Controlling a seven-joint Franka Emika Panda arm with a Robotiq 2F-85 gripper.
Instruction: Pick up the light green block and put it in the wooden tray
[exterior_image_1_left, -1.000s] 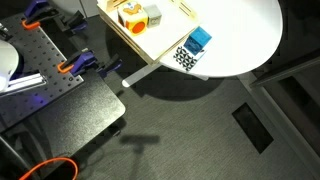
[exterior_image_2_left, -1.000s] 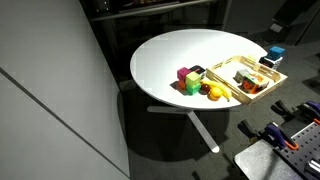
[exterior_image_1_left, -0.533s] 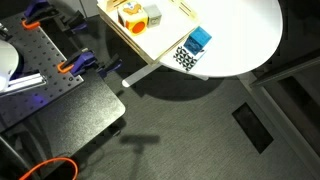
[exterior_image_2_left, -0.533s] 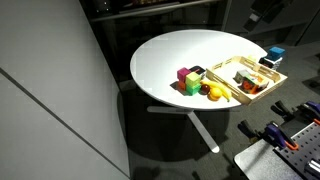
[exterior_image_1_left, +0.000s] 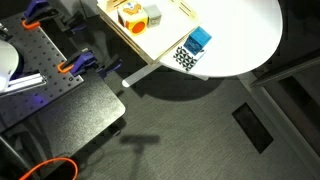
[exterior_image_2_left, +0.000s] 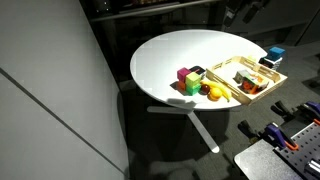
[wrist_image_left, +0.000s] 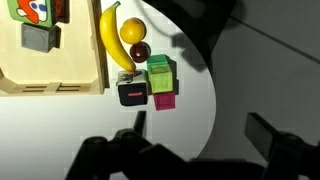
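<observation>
The light green block (exterior_image_1_left: 152, 14), a yellow-green cube, lies outside the wooden tray (exterior_image_1_left: 140, 38) on top of the bright green block. The tray also shows in an exterior view (exterior_image_2_left: 243, 66) and in the wrist view (wrist_image_left: 60, 82), where a grey cube (wrist_image_left: 38, 38) lies in it. My gripper (wrist_image_left: 198, 122) is open and empty. It hangs above the table edge, beside the blocks outside the tray. In an exterior view it is a dark shape (exterior_image_2_left: 247, 9) high over the table's far side.
Outside the tray lie a banana (wrist_image_left: 113, 38), a dark red fruit (wrist_image_left: 139, 52), a bright green block (wrist_image_left: 160, 72), a magenta block (wrist_image_left: 163, 98) and a black block (wrist_image_left: 132, 91). A bright blue block (exterior_image_1_left: 198, 40) sits on the round white table (exterior_image_2_left: 170, 55). Clamps (exterior_image_1_left: 70, 66) lie nearby.
In an exterior view my arm has moved to the left along the top of the picture. The blocks and the tray have not moved.
</observation>
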